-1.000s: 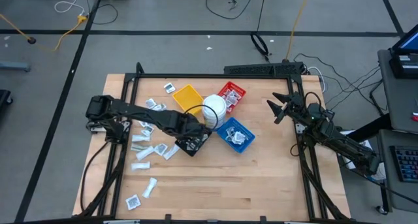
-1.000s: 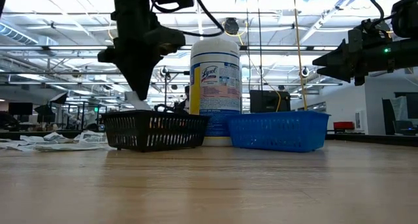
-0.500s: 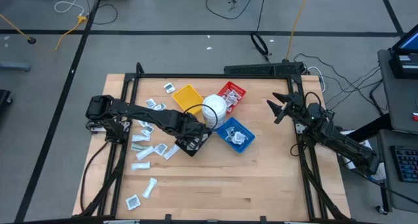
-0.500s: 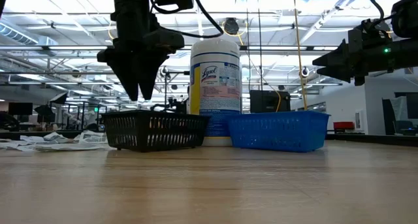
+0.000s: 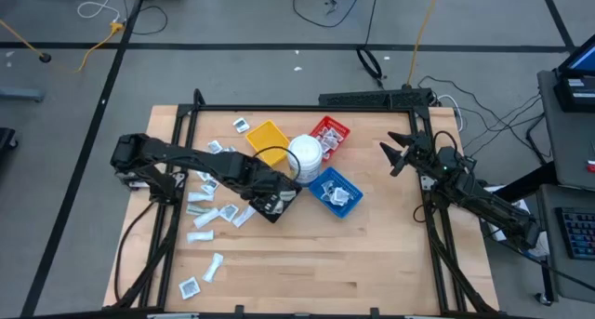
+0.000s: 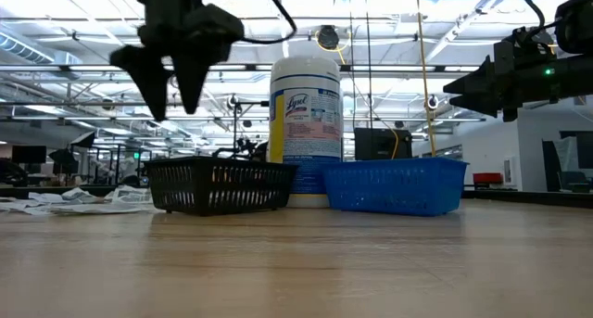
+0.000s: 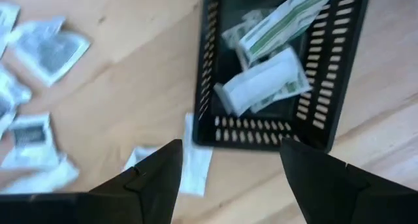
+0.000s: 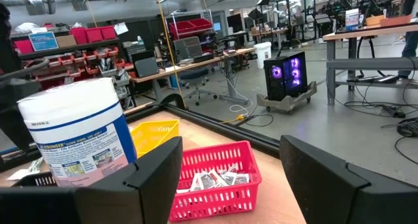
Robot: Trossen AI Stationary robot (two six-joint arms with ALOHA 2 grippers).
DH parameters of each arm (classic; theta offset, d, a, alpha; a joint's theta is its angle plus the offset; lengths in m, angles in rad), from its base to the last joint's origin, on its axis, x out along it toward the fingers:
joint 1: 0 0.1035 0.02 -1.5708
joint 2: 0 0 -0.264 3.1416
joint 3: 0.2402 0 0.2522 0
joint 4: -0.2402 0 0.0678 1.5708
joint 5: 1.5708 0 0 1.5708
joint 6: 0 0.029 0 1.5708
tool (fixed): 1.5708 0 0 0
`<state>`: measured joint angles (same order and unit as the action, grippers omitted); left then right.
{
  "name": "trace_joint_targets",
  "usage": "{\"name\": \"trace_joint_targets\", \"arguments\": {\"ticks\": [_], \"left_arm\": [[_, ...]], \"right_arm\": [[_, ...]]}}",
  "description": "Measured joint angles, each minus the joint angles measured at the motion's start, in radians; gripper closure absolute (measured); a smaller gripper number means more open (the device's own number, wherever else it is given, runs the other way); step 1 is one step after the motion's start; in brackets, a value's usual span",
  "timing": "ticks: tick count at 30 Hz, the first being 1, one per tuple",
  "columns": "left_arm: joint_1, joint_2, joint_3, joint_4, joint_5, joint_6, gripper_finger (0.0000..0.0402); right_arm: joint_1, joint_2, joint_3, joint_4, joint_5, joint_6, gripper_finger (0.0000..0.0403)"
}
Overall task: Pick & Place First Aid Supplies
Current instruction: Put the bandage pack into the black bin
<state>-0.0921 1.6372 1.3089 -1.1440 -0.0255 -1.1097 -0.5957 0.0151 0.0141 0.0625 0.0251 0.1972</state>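
Risen clear of the black tray since dropping its packet, the left gripper hangs spread and empty above it, next needing a loose packet beside that tray.

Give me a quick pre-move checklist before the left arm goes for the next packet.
1. Left pincer open and empty: ok.
2. Left pincer clear above the black tray: ok.
3. Last packets lying inside black tray: ok.
4. Loose packets left on the table beside the tray: ok, several remain.
5. One packet lies against the tray's outer wall; graspable: cannot tell.
6. Right pincer open, parked away from the trays: ok.
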Motion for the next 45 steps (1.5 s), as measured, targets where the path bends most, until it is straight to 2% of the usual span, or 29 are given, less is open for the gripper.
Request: {"name": "trace_joint_targets", "arguments": {"ticks": [6,9,19,32,36,45], "left_arm": [[-0.052,-0.047,-0.068,-0.002,0.070,-0.152,0.0157],[-0.118,-0.052,-0.113,0.014,0.111,-0.248,0.0160],[-0.365,-0.054,-0.180,0.049,0.157,-0.536,0.0149],[-0.621,-0.054,-0.204,0.123,0.250,-0.788,0.0152],[-0.651,-0.054,-0.215,0.140,0.246,-0.830,0.0149],[-0.651,-0.047,-0.329,0.345,0.235,-0.876,0.0155]], "right_arm": [[0.000,0.000,0.000,0.000,0.000,0.000,0.0149],[0.000,0.000,0.000,0.000,0.000,0.000,0.0149],[0.000,0.000,0.000,0.000,0.000,0.000,0.0149],[0.000,0.000,0.000,0.000,0.000,0.000,0.0149],[0.000,0.000,0.000,0.000,0.000,0.000,0.0149],[0.000,0.000,0.000,0.000,0.000,0.000,0.0149]]}}
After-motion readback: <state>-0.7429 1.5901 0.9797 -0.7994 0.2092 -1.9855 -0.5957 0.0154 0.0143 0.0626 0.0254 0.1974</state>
